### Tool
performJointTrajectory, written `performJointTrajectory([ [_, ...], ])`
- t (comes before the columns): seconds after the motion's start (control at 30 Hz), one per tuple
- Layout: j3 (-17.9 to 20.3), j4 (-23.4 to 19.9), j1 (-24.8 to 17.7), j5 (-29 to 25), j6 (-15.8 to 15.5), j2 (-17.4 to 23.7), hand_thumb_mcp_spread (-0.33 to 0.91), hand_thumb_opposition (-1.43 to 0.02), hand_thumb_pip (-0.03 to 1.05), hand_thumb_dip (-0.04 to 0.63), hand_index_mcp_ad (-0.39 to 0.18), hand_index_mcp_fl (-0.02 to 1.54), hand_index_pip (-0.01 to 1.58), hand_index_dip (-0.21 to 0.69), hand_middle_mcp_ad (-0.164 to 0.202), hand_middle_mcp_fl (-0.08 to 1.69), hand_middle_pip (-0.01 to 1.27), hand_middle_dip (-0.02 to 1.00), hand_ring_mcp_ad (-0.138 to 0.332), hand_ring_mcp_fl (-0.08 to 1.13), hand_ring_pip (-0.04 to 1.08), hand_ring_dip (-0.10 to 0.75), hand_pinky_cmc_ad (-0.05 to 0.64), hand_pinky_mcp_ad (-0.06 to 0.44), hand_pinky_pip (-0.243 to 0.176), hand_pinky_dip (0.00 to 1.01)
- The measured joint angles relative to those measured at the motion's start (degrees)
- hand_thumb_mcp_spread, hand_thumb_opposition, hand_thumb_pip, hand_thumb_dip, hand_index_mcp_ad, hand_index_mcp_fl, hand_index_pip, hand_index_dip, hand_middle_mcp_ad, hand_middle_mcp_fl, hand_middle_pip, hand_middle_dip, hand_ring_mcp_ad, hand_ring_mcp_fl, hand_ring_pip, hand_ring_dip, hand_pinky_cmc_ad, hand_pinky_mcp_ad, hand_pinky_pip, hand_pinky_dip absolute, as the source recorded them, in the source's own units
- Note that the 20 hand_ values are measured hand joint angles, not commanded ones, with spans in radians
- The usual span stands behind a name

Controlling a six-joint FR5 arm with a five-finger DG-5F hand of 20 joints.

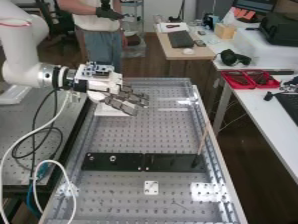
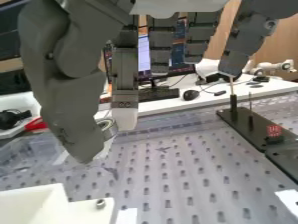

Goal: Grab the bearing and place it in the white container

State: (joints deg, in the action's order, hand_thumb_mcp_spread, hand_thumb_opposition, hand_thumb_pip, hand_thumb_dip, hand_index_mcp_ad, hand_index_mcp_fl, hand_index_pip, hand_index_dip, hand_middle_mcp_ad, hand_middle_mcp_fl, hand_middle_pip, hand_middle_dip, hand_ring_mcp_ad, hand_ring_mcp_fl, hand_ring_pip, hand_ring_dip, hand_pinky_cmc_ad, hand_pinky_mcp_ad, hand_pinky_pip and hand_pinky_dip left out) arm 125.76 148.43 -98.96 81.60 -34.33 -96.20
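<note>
Hand (image 1: 123,104) closed on 1 bearing (image 2: 107,128), pinched between thumb and fingers — above and near the white container (image 2: 30,207), raised presumably so the bearing clears its rim before release.

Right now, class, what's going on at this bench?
The robot's hand has a metal bearing pinched between its thumb and fingers, above the perforated bench. The white container is close by, and the bearing has yet to be placed in it.
</note>
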Motion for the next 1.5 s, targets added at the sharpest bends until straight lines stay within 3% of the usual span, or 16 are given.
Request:
performJointTrajectory([
  [0.4, 3.2, 0.1, -14.0, -14.7, 3.6, 2.9, 0.47, -0.90, 0.49, 0.265, -0.099, 0.34, 1.45, 0.251, 0.051, 0.09, 0.13, 0.20, 0.129, 0.00, 0.11, 0.082, 0.346, 0.279, -0.010, 0.18],
  [0.7, 4.6, -0.6, -23.1, -24.5, 7.1, 2.7, 0.47, -0.90, 0.49, 0.265, -0.099, 0.34, 1.45, 0.253, 0.051, 0.09, 0.13, 0.20, 0.131, 0.00, 0.11, 0.082, 0.342, 0.281, -0.010, 0.18],
  [1.0, 4.5, -1.3, -25.2, -28.6, 9.0, 0.5, 0.47, -0.90, 0.49, 0.265, -0.099, 0.34, 1.45, 0.253, 0.051, 0.09, 0.13, 0.20, 0.131, 0.00, 0.11, 0.082, 0.346, 0.279, -0.010, 0.18],
  [1.43, 4.2, 0.4, -24.5, -28.8, 10.4, -1.4, 0.47, -0.90, 0.50, 0.265, -0.099, 0.34, 1.42, 0.253, 0.051, 0.10, 0.13, 0.20, 0.133, 0.00, 0.11, 0.082, 0.346, 0.279, -0.010, 0.18],
  [1.5, 3.9, 1.4, -24.5, -28.6, 10.7, -1.6, 0.48, -0.89, 0.50, 0.269, -0.105, 0.28, 1.39, 0.253, 0.051, 0.10, 0.13, 0.20, 0.129, 0.00, 0.11, 0.082, 0.346, 0.279, -0.010, 0.18],
])
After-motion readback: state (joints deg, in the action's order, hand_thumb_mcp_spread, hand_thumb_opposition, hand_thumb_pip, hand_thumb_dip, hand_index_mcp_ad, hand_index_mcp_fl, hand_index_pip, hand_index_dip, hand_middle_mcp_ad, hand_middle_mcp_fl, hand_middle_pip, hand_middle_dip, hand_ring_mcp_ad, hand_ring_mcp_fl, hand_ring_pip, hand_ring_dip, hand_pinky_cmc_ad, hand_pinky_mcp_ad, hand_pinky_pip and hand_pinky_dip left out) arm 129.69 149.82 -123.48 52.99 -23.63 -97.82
